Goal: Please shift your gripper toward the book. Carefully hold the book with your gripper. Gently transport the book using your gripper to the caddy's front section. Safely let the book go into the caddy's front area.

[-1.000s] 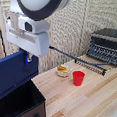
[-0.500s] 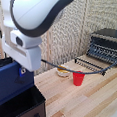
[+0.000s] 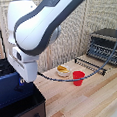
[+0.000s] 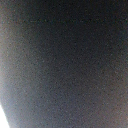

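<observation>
Navy blue and plain-covered, the book (image 3: 7,81) stands out against the black caddy (image 3: 21,110) at the near corner of the pale wooden worktop (image 3: 93,99), on the exterior view's left. The thin hardcover is partly lowered into the caddy's open top, its broad face turned toward the camera and its long axis running roughly level, from the view's left edge toward the arm. Its right-hand end disappears behind the white, boxy gripper (image 3: 20,85), whose short dark fingers are mostly hidden — they appear to be clamped on the book's edge, though the contact itself cannot be made out clearly.

The wrist view offers nothing more: it is filled by a dark, blurred surface, too close to identify.

The caddy is a large fabric-like bin with straight walls; its inner sections are not visible from this angle. The big white arm (image 3: 42,25) curves down from the top of the picture, and a dark cable (image 3: 56,78) loops from it over the wood.

Farther along the worktop, near its middle, a red cup (image 3: 78,78) stands upright just beside a small yellowish dish (image 3: 63,70). Toward the far right corner sit a thin black wire rack (image 3: 97,64) and, behind it, a dark toaster oven (image 3: 107,45). A woven, straw-coloured screen (image 3: 87,22) closes off the background.
</observation>
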Available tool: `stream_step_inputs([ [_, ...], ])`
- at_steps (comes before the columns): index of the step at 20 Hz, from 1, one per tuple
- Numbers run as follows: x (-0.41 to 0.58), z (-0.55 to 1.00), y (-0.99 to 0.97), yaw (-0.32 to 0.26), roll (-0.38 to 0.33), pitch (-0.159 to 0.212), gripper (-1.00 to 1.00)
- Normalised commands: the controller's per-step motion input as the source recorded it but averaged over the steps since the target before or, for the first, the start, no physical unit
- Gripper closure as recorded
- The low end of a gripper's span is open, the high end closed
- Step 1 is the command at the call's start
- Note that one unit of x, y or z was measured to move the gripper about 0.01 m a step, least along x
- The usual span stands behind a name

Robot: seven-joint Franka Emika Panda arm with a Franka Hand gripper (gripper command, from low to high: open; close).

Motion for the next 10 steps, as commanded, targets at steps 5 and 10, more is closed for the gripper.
stream_step_inputs([
  [5,0.155,0.08,0.0,0.0,0.0,0.08,-1.0],
  [10,0.173,0.39,-0.06,-0.067,0.004,0.105,-1.0],
])
